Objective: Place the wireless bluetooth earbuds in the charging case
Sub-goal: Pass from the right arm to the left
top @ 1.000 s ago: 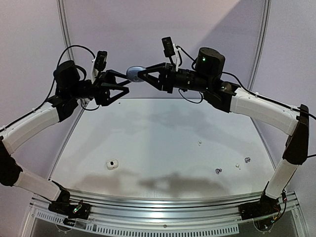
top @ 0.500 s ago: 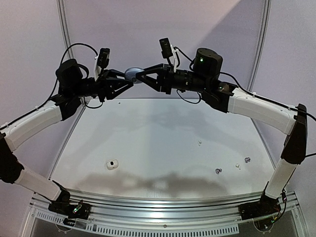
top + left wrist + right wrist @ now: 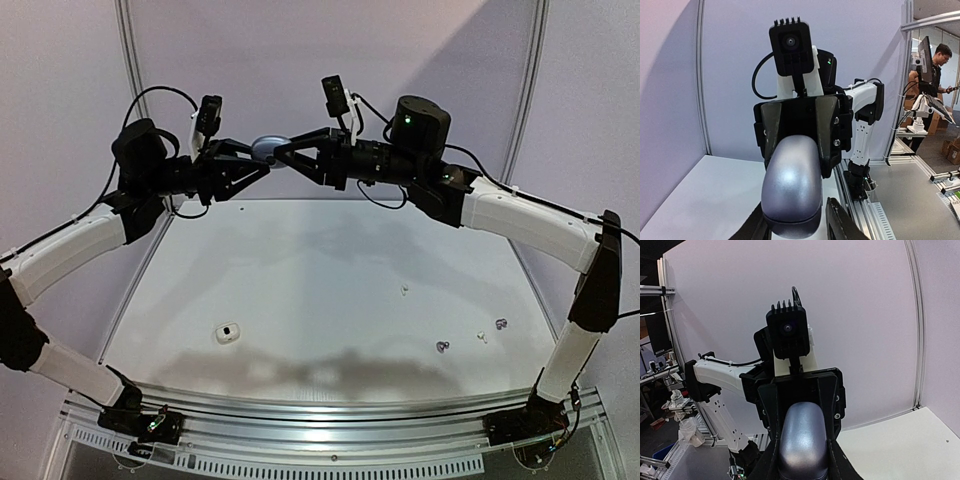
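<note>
Case (image 3: 266, 150) hangs mid-air over the far edge of the table (image 3: 320, 270) in your top view, right gripper (image 3: 279, 154) clamped on it and left gripper closing around it; a second ago the left stood open. Earbuds (image 3: 441, 347) lie loose near-right, visible only here, tiny. Left wrist: case close-up, your fingertips cropped. Right wrist: same.

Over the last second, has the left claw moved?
Yes. The left gripper has been closing around the grey case held by the right gripper.
</note>
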Controlling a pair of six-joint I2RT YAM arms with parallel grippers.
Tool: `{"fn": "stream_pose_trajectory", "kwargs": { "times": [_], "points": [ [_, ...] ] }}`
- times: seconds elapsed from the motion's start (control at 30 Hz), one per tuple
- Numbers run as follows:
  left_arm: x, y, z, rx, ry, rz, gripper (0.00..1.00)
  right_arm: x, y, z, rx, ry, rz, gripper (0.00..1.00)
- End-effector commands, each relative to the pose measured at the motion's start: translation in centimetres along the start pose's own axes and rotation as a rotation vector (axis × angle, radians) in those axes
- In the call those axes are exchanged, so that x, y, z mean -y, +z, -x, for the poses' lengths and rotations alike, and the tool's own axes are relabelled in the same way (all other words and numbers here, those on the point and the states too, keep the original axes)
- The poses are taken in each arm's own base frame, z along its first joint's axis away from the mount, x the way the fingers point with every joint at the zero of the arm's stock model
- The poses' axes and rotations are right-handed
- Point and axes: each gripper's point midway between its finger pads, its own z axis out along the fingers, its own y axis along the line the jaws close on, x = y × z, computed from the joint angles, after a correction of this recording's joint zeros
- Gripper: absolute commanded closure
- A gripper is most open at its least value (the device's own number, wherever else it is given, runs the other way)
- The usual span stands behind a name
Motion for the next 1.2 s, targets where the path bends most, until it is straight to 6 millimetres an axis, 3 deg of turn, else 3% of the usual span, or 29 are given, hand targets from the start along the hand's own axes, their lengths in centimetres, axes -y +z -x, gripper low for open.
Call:
{"fn": "stream_pose_trajectory", "kwargs": {
  "times": [0.0,0.07,0.23,0.33,0.47,0.53,0.6,0.8,0.97,1.0,1.1,1.17],
  "points": [
    [1.2,0.6,0.9,0.013,0.031,-0.060,0.61,0.8,0.6,-0.8,-0.019,0.002,-0.022,1.00],
    [1.2,0.6,0.9,0.013,0.029,-0.062,0.61,0.9,0.7,-1.0,-0.022,0.004,-0.025,1.00],
    [1.3,0.6,0.9,0.014,0.029,-0.064,0.74,1.0,0.7,-1.1,-0.025,0.003,-0.029,1.00],
    [1.4,0.6,0.9,0.012,0.027,-0.070,0.64,1.3,0.7,-1.6,-0.040,0.002,-0.039,1.00],
    [1.5,0.6,0.9,0.014,0.027,-0.074,0.62,1.4,0.7,-1.7,-0.041,0.001,-0.040,1.00],
    [1.5,0.6,1.0,0.016,0.029,-0.074,0.57,1.4,0.7,-1.7,-0.039,0.001,-0.041,1.00],
    [1.6,0.6,0.9,0.014,0.032,-0.079,0.62,1.4,0.7,-1.6,-0.035,-0.003,-0.040,1.00],
    [1.5,0.6,0.9,0.015,0.035,-0.077,0.99,1.4,0.7,-1.6,-0.034,0.000,-0.039,1.00],
    [1.6,0.5,0.8,0.015,0.036,-0.076,1.00,1.6,0.7,-1.7,-0.033,-0.001,-0.049,1.00],
    [1.6,0.5,0.9,0.015,0.041,-0.076,1.00,1.7,0.7,-1.7,-0.035,0.000,-0.055,0.97],
    [1.6,0.5,0.5,-0.001,0.083,-0.072,1.00,2.3,0.4,-2.2,-0.062,-0.008,-0.102,0.29],
    [1.5,0.4,-0.1,-0.028,0.122,-0.062,1.00,2.5,-0.2,-2.1,-0.078,-0.032,-0.140,0.04]
  ]
}}
